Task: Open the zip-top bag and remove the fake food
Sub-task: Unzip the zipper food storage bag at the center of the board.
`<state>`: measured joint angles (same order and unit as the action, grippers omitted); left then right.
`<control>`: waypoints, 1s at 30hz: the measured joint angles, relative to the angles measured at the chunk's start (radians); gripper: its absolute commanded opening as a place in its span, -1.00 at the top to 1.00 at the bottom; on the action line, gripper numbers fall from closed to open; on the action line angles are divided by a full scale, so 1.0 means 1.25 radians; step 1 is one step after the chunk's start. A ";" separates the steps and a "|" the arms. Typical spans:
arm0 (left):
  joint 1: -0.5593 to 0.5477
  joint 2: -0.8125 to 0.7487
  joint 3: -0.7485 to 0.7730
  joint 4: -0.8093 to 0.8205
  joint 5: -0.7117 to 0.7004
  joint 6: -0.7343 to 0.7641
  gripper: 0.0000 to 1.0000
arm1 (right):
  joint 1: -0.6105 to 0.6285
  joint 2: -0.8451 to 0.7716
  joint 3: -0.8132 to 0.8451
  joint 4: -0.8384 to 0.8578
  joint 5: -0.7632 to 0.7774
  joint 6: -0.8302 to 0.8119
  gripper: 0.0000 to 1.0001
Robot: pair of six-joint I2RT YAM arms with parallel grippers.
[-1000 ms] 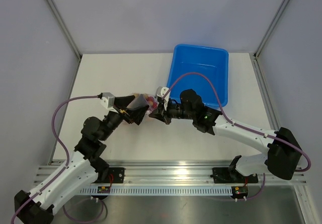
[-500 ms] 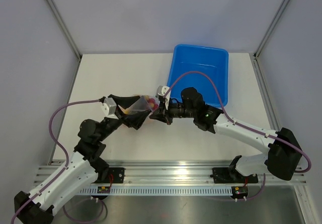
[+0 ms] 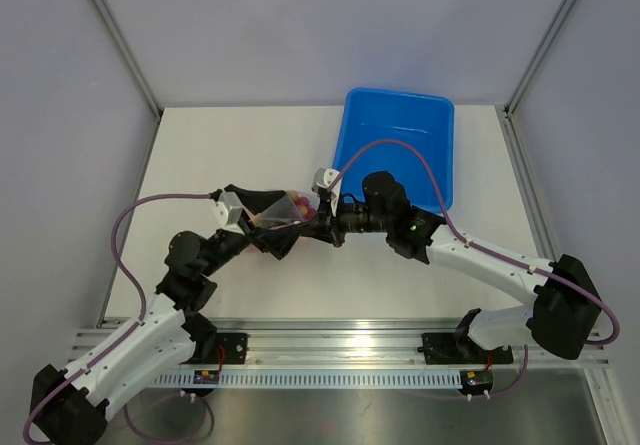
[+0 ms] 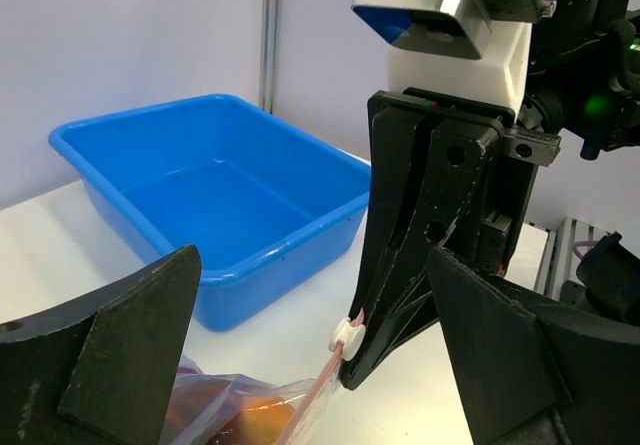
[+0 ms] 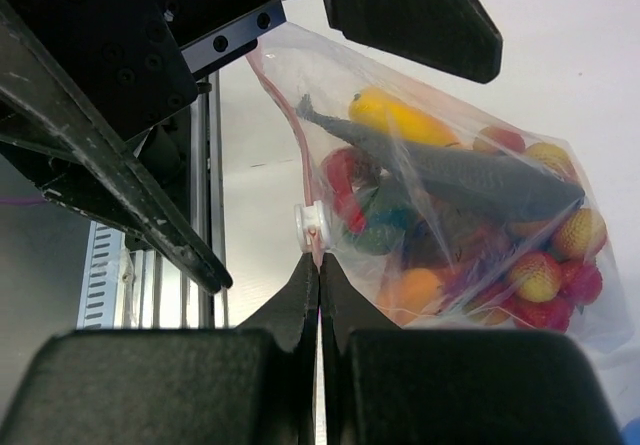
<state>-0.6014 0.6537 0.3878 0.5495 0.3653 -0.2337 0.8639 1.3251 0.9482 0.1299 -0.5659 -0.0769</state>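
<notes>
The zip-top bag [image 3: 287,208] is held up just above the table mid-scene, its clear plastic full of fake food: a grey fish [image 5: 455,177], yellow, orange, red and green pieces. My right gripper [image 5: 320,262] is shut on the end of the pink zipper strip, right behind the white slider [image 5: 311,221]. My left gripper [image 4: 312,265] is open, its wide black fingers [image 4: 125,350] standing either side of the bag [image 4: 225,405] without pinching it. The slider [image 4: 348,335] sits against the right gripper's tips [image 4: 385,340].
A blue plastic tub [image 3: 398,153] stands at the back right, just beyond the two grippers, and looks empty in the left wrist view [image 4: 200,190]. Bare white table [image 3: 210,155] lies to the left. The aluminium rail [image 3: 330,343] runs along the near edge.
My left gripper has moved right, toward the right gripper, so its open fingers now straddle the bag more closely. The right gripper has kept its hold and place.
</notes>
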 measured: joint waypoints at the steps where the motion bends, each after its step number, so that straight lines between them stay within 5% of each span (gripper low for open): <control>1: 0.000 -0.005 -0.003 0.002 -0.003 0.000 -0.98 | 0.000 0.000 0.000 0.000 -0.001 0.000 1.00; 8: 0.000 -0.026 -0.013 0.006 -0.002 0.008 -0.89 | -0.008 0.000 0.000 0.000 -0.020 0.009 1.00; 13: 0.000 -0.023 -0.015 0.008 0.014 0.016 -0.47 | -0.016 -0.001 0.000 0.000 -0.041 0.018 0.99; 22: 0.000 0.008 -0.011 0.001 0.068 0.029 -0.37 | -0.024 -0.013 0.000 -0.001 -0.074 0.027 1.00; 30: 0.000 0.007 -0.008 -0.003 0.103 0.037 0.06 | -0.030 -0.026 0.000 -0.001 -0.089 0.030 1.00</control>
<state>-0.6014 0.6628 0.3775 0.5461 0.4934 -0.1879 0.8268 1.2922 0.9485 0.1291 -0.6765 -0.0391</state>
